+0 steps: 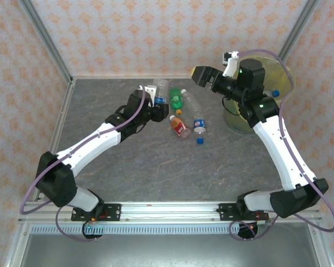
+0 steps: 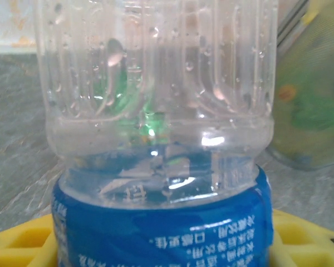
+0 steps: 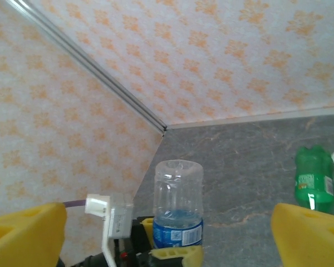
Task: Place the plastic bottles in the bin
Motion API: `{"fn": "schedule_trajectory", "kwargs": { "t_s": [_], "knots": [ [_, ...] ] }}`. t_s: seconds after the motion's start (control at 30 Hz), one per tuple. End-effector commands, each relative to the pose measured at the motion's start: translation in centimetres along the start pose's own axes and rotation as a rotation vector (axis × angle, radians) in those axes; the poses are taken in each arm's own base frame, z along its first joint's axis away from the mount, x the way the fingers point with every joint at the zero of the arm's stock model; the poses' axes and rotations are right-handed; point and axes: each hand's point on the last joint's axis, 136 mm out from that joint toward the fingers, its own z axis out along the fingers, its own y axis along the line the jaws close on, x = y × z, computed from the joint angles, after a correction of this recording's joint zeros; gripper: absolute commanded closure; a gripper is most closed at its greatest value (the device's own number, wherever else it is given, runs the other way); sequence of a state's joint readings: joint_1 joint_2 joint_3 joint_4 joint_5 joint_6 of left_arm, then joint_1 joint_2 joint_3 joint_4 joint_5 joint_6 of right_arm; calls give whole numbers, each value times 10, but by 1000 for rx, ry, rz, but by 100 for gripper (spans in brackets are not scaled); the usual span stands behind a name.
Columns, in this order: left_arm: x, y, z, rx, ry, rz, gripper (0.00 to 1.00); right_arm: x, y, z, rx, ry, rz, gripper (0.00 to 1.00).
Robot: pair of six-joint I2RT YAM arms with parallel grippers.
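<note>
Blue-labelled bottle [image 1: 160, 95] is gripped in part-closed left gripper [image 1: 155, 105], right gripper [image 1: 201, 75] is held wide and empty by bin [image 1: 275, 72], four bottles [image 1: 176, 99] are left on table [image 1: 156, 167].

The left end effector [image 1: 156, 103] grips a clear blue-labelled bottle [image 1: 161, 89] at the far centre of the worktop [image 1: 156, 167]. Just to its right lie a green bottle [image 1: 176, 99], a second clear bottle [image 1: 192, 107] and a red-labelled bottle [image 1: 180, 127]. A blue-capped clear bottle [image 1: 200, 141] lies nearer. The right end effector [image 1: 202, 75] hangs left of the bin [image 1: 280, 75].
</note>
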State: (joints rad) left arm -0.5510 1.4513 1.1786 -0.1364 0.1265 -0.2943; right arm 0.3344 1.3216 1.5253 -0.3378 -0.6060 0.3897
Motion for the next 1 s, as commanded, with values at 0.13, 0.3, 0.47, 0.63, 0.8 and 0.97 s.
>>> {"fn": "schedule_trajectory", "kwargs": {
  "t_s": [0.13, 0.3, 0.47, 0.63, 0.8, 0.97],
  "knots": [
    [-41, -45, -33, 177, -153, 46, 45, 8, 25, 21, -74, 69, -11, 20],
    [-43, -63, -42, 223, -158, 78, 45, 20, 33, 33, -103, 132, -13, 21],
    [-42, -75, -49, 248, -154, 101, 46, 34, 40, 42, -121, 184, -30, 21],
    [-44, -85, -59, 272, -164, 112, 46, 52, 34, 53, -87, 238, -31, 21],
    [-47, -93, -67, 289, -175, 122, 47, 55, 29, 55, -64, 240, -20, 21],
    [-44, -103, -73, 316, -171, 136, 48, 59, 29, 57, -73, 258, -7, 20]
  ]
}}
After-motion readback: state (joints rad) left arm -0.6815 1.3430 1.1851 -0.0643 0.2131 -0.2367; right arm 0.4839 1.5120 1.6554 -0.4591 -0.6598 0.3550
